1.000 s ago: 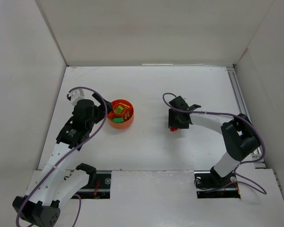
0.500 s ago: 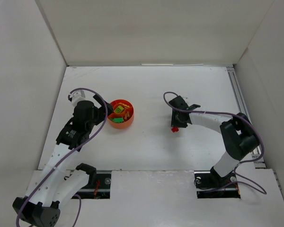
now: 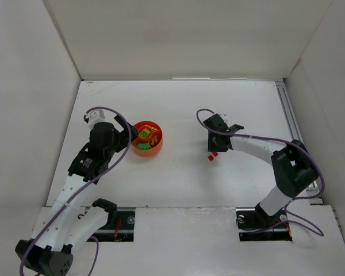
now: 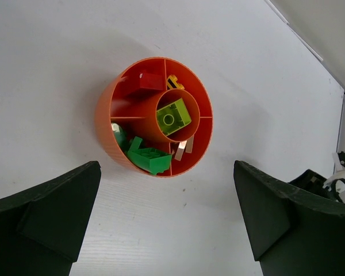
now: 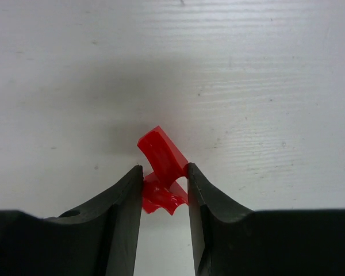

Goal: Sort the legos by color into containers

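Observation:
A small red lego (image 5: 164, 167) is pinched between the fingers of my right gripper (image 5: 164, 179), which is shut on it; the brick (image 3: 212, 156) shows just below that gripper (image 3: 214, 151) mid-table. The round orange bowl (image 4: 106, 129) sits left of centre, divided into compartments. It holds a lime brick (image 4: 173, 116) in the middle cup, green bricks (image 4: 145, 157), a red brick (image 4: 152, 81), a yellow one (image 4: 173, 84) and brown-orange pieces (image 4: 184, 148). My left gripper (image 4: 167, 227) hovers wide open just near the bowl (image 3: 156, 149), nothing between its fingers.
White walls enclose the table on the left, back and right. A metal rail (image 3: 287, 115) runs along the right edge. The right arm's purple cable (image 3: 204, 115) loops above its gripper.
The right gripper's jaws have closed on the red lego. The left arm has stayed still.

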Controlling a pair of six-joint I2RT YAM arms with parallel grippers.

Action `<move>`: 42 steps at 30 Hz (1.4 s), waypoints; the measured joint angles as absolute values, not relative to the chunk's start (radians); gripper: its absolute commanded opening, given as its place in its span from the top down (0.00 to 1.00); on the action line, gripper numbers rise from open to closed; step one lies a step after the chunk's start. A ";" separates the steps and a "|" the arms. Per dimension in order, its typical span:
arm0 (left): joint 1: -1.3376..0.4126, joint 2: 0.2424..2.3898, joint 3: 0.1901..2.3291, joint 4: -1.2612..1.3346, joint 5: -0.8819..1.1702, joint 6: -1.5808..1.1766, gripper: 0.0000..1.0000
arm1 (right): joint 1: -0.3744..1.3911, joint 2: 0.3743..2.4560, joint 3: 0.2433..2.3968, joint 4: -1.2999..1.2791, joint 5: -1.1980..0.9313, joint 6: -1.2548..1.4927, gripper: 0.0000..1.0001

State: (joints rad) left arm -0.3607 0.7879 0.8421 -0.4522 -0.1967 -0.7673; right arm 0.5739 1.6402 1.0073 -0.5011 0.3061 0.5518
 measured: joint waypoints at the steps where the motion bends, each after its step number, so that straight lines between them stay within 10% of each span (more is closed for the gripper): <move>1: -0.361 0.788 0.842 -0.452 -0.194 -0.767 0.00 | 0.586 1.628 1.020 -0.507 0.311 0.542 0.73; 13: -0.361 0.791 0.847 -0.491 -0.239 -0.777 0.00 | 0.760 1.591 1.282 -0.498 0.249 0.364 0.70; 42: -0.361 0.670 0.917 -0.680 -0.473 -0.862 0.00 | 0.936 2.226 2.048 -0.294 -0.164 0.133 0.65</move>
State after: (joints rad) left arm -0.3607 0.6697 0.9169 -0.6796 -0.4732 -0.8619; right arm 0.9360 2.2261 2.0480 -0.2943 -0.1642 0.1333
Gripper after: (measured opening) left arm 0.997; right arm 0.393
